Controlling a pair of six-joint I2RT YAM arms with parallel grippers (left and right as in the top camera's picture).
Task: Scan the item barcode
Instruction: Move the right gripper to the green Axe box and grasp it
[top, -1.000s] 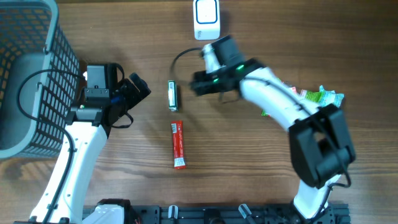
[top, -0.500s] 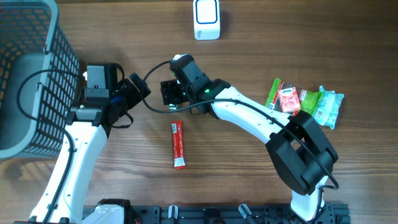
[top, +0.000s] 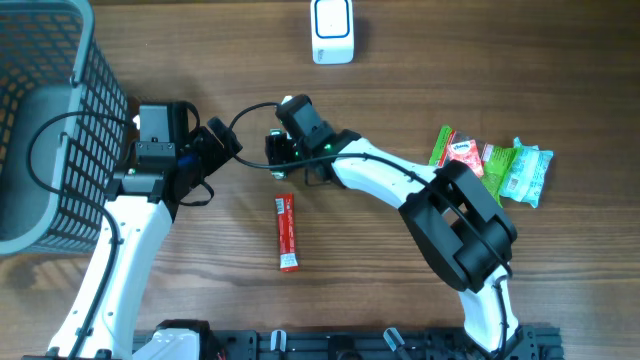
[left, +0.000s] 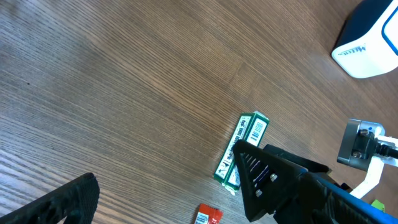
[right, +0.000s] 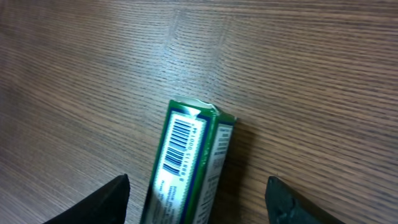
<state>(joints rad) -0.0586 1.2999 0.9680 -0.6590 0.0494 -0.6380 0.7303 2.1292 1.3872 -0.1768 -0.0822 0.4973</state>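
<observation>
Scanning is not started yet. We have our right end effector (right: 199, 202) open around the green box (right: 186, 149), gripping nothing.

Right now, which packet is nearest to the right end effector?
The green box, barcode up: it lies between the open fingers of the right end effector. The red stick and the snack packets lie away from it.

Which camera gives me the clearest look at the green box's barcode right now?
Right wrist: the green box sits close, barcode up and sharp. Left wrist shows it small, its lower end behind a finger. Overhead, the right gripper covers most of it.
</observation>
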